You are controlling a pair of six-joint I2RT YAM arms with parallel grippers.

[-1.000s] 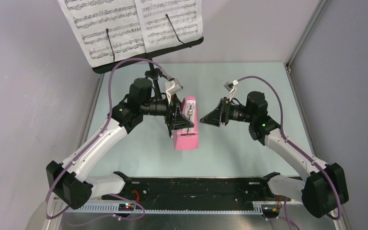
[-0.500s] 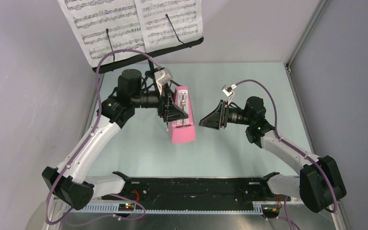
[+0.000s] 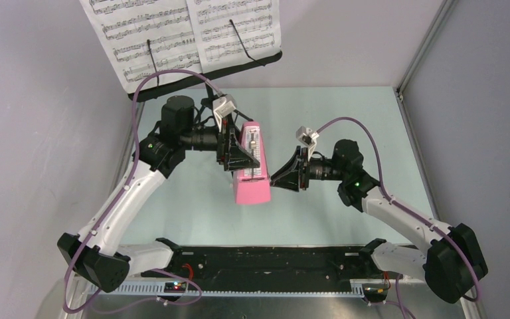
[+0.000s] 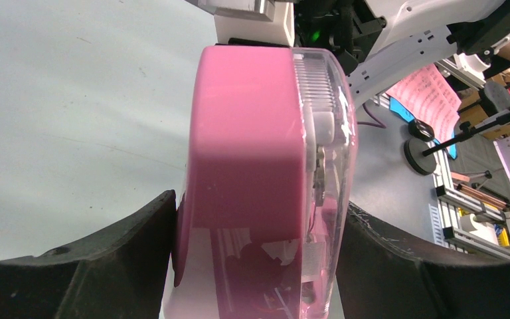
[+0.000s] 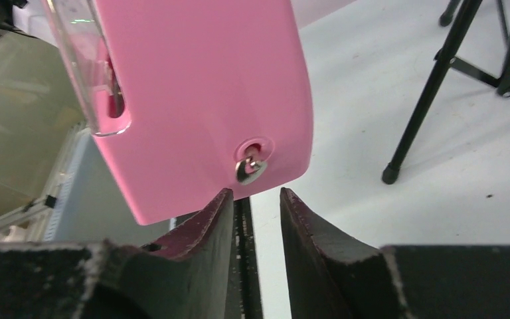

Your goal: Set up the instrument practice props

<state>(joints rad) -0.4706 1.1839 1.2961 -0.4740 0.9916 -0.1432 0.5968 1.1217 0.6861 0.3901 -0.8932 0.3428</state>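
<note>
**Left arm's got the metronome, right arm is poking at the winder**

The left gripper (image 3: 236,151) is clamped on the pink metronome (image 3: 251,166). In the left wrist cam you can see it wedged between the two black fingers (image 4: 106,259). One pad presses the solid pink back, the other presses the clear cover (image 4: 332,133) on the front. The body sticks way out past the fingertips. From the top view it sits tilted and looks to be held up off the pale table (image 3: 345,113), not standing on it.

The right gripper (image 3: 280,179) comes in from the opposite side, and its tip is right up against the metronome's pink flank. On the right wrist cam its jaws are almost together with just a slim gap, and there's nothing in between them. The little silver winding key (image 5: 250,167) sits just past the fingertips, lined up with that gap. I can't honestly tell whether the tips touch the pink shell or stop barely short of it.

Beyond both sets of jaws, at the far edge, the black music stand (image 3: 206,70) is up. Two white sheet-music pages (image 3: 172,33) sit side by side on its desk, each under a black wire arm. The stand's thin legs show off to the side of the right fingers on that wrist cam.
</note>
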